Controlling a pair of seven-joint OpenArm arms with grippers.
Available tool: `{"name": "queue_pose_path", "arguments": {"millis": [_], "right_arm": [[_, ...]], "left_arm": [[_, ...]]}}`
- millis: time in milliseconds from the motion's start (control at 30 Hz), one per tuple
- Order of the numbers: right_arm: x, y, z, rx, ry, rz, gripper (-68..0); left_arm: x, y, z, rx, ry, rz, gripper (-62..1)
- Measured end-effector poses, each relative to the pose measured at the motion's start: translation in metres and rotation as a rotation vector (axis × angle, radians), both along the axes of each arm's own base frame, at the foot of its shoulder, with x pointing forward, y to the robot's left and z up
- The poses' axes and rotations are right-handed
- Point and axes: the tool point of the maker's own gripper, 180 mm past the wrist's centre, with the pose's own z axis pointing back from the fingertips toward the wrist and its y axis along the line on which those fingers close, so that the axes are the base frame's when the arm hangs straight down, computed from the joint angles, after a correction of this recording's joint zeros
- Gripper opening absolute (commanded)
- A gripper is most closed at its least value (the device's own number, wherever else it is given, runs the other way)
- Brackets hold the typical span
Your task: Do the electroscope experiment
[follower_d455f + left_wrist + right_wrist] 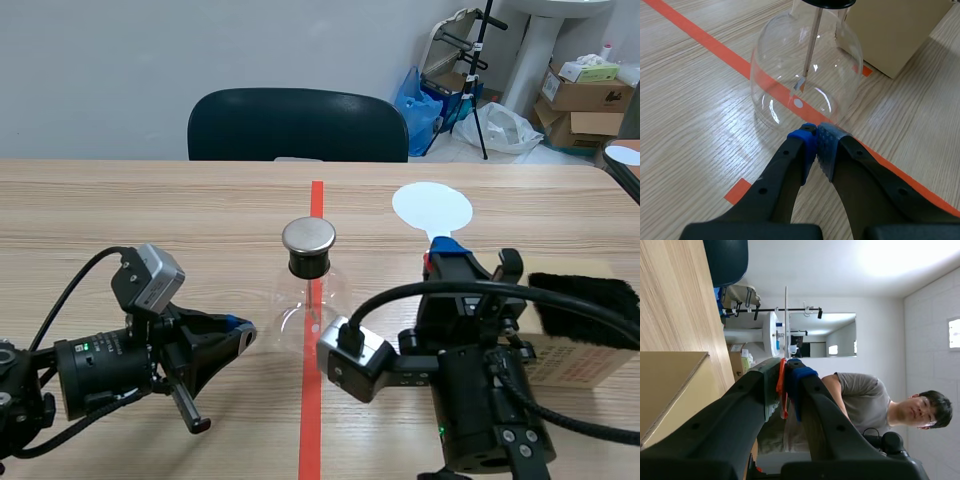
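Observation:
The electroscope (308,290) is a clear glass flask with a round metal cap, standing on the red tape line at mid-table. Its rod and foil (807,65) show through the glass. My left gripper (240,335) lies low at the flask's left, shut on nothing. In the left wrist view its tips (815,145) sit just short of the flask's base (805,85). My right gripper (440,258) is raised to the flask's right, shut on the red handle (782,385) of a white round paddle (432,208). The paddle (785,315) appears edge-on in the right wrist view.
A cardboard box (575,365) with a black furry pad (585,298) on top stands at the right, close to my right arm. A dark chair (297,125) stands behind the table. The right wrist view shows a person (860,400) in a grey shirt.

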Motion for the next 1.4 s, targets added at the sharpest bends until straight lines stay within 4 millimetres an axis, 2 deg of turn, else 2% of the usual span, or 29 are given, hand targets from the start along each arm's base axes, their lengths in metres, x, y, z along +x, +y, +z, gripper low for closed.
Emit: {"name": "queue_pose_path", "arguments": {"millis": [400, 1400], "right_arm": [[-0.001, 0.002, -0.001, -0.009, 0.002, 0.018, -66.5], [-0.001, 0.006, -0.003, -0.021, 0.014, 0.041, -66.5]], "left_arm": [[0.004, -0.013, -0.006, 0.067, -0.055, -0.003, -58.2], [0.004, -0.014, -0.006, 0.066, -0.056, -0.001, -58.2]]}}
